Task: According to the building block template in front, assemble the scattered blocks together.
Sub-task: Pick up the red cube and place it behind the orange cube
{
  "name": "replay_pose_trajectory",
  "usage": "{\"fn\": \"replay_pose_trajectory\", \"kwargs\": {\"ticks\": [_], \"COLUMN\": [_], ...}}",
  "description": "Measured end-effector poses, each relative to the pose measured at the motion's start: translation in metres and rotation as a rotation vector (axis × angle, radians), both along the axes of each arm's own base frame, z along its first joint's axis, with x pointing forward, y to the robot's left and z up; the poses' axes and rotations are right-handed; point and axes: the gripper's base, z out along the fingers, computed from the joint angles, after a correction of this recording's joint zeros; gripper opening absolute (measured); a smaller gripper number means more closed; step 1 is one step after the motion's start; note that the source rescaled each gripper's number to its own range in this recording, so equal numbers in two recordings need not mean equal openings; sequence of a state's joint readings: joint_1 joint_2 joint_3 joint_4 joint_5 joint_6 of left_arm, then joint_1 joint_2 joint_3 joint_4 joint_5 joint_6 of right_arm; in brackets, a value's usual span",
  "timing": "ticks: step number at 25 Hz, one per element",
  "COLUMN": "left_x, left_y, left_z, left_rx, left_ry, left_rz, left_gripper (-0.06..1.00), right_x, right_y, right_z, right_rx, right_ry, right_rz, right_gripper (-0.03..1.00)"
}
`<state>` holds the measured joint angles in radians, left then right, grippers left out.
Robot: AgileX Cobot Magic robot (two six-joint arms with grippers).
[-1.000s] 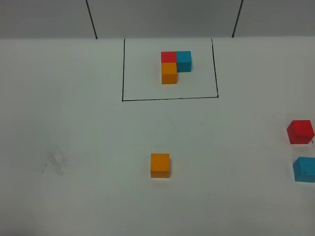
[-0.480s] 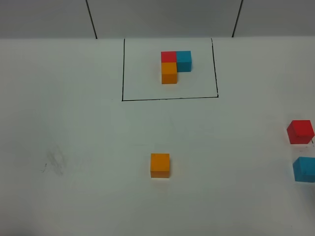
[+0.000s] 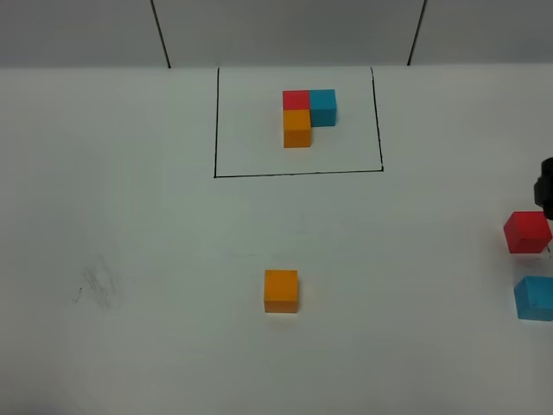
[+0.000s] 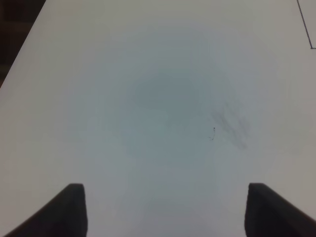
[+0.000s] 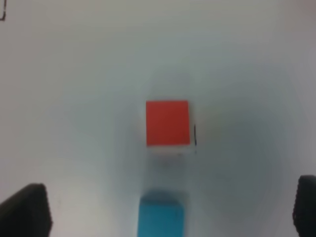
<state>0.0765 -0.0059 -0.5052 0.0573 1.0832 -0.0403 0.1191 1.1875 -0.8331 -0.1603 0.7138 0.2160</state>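
Right wrist: the right gripper [image 5: 168,182] spreads its jaws wide, holding nothing, the red block [image 5: 168,123] ahead, the blue block [image 5: 161,216] nearer. Both are likely light, rigid and smooth; pinch red's opposite flat faces. Left wrist: the left gripper [image 4: 165,186] gapes, empty. Exterior high: template [image 3: 308,118] at 12 o'clock, orange block [image 3: 281,290] near 6, red and blue at 3 – the right gripper, absent before, edges in.

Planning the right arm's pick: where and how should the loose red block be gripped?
Grip the loose red block by the two upright faces that do not face the loose blue block, coming straight down. It sits flat with those sides free.
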Motion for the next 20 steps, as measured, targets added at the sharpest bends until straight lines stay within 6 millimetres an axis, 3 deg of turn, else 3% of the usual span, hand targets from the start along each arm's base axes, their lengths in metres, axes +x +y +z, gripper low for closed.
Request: {"fn": "replay_pose_trajectory", "kwargs": {"ticks": [5, 10, 20], "left_x": [0.0, 0.0, 0.0], "left_y": [0.0, 0.0, 0.0], "left_z": [0.0, 0.0, 0.0], "left_rx": [0.0, 0.0, 0.002], "left_ry": [0.0, 0.0, 0.0], "left_rz": [0.0, 0.0, -0.001], "left_gripper": [0.5, 0.5, 0.5], "right_x": [0.036, 0.066, 0.087], "right_y": [0.004, -0.006, -0.019], "right_z": [-0.023, -0.062, -0.118], "right_rx": [-0.01, -0.037, -0.046], "right_ry": [0.061, 0.162, 0.276], "right_rz": [0.007, -0.017, -0.027], "right_gripper": [1.0, 1.0, 1.0]}}
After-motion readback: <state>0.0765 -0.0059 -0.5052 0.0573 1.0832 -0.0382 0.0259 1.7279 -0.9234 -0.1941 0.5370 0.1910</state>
